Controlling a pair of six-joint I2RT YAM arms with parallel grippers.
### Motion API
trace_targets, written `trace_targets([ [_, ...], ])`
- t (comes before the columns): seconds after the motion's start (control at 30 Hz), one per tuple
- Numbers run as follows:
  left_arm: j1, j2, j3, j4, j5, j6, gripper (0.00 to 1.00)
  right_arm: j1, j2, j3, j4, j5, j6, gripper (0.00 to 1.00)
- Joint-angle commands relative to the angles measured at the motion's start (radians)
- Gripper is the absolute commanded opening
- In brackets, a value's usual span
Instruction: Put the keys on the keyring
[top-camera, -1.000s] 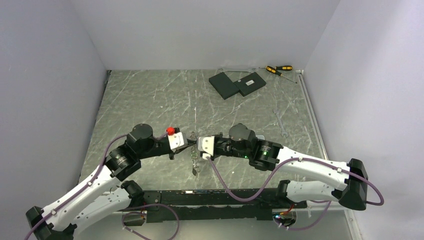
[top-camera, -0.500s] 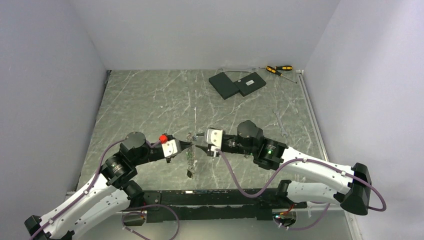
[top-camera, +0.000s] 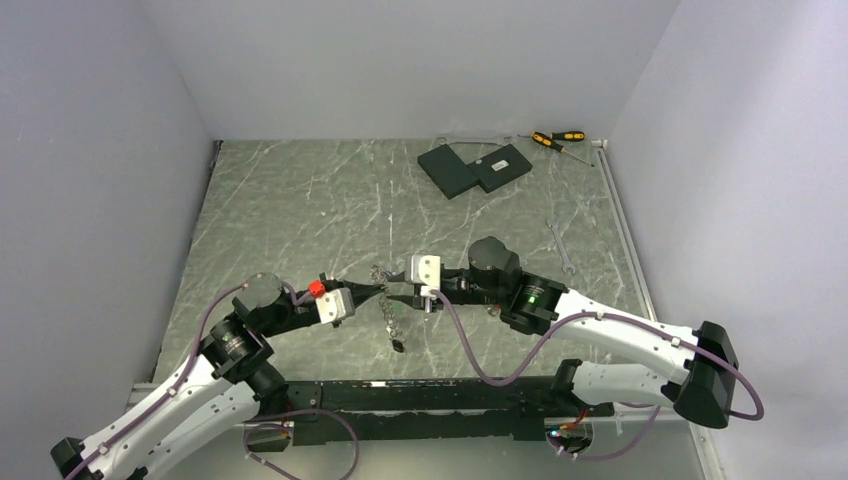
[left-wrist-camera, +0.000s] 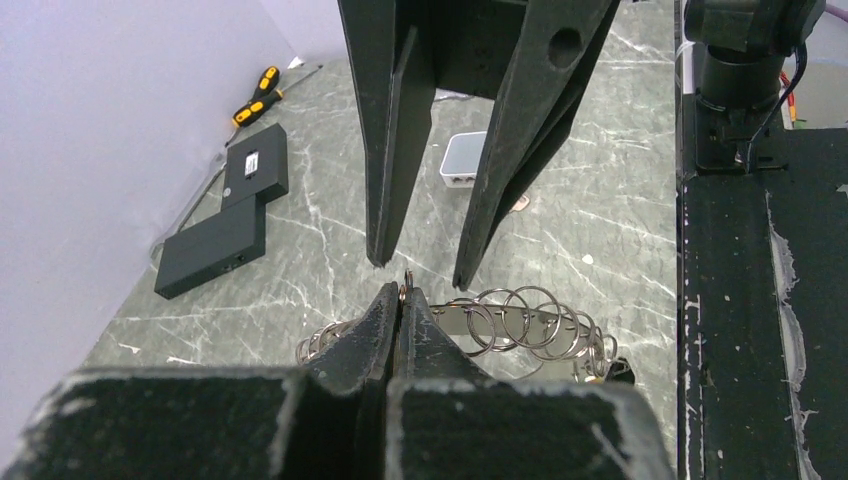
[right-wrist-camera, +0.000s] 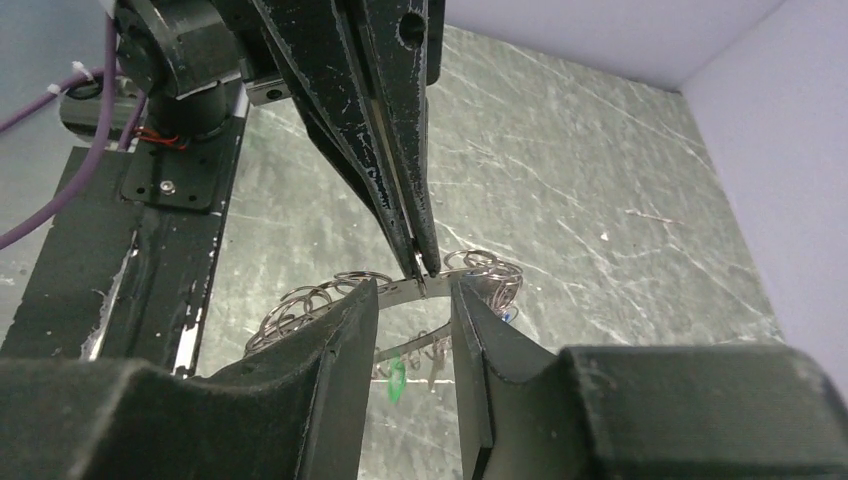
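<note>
Nearest the bases, the two arms meet tip to tip over the middle of the table (top-camera: 300, 200); the left gripper (left-wrist-camera: 400, 300) is pinched tight on the thin edge of the keyring (left-wrist-camera: 505, 322), no gap showing between its jaws; the right gripper (right-wrist-camera: 412, 290) stands partly spread, its jaws straddling the band just beside that pinch and gripping nothing. The step in hand is judged to be a second hold on the ring; done well, the left pinch does not slacken, and the right jaws close squarely on the bare band, not on the wire loops that crowd it, so the ring neither twists nor slips. The keyring, strung with loops, has its long axis running near to far, crosswise to the line of the grippers; its near end trails toward the bases, a green-headed key (right-wrist-camera: 395, 376) dangling below; whether that end rests on the table cannot be told. Farther off lie a wrench (top-camera: 560, 247), then black slabs (top-camera: 474, 167) and screwdrivers (top-camera: 556, 138) at the back wall.
</note>
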Motion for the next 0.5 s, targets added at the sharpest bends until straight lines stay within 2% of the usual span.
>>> trace_targets([
  [0.0,0.001,-0.022,-0.008,0.119,0.039,0.011,0.0,-0.004,0.016,0.039,0.053,-0.043,0.02,0.36],
  [0.47,0.0,-0.033,-0.024,0.133,0.053,0.011,0.0,-0.004,0.043,0.054,0.08,-0.068,0.033,0.18],
])
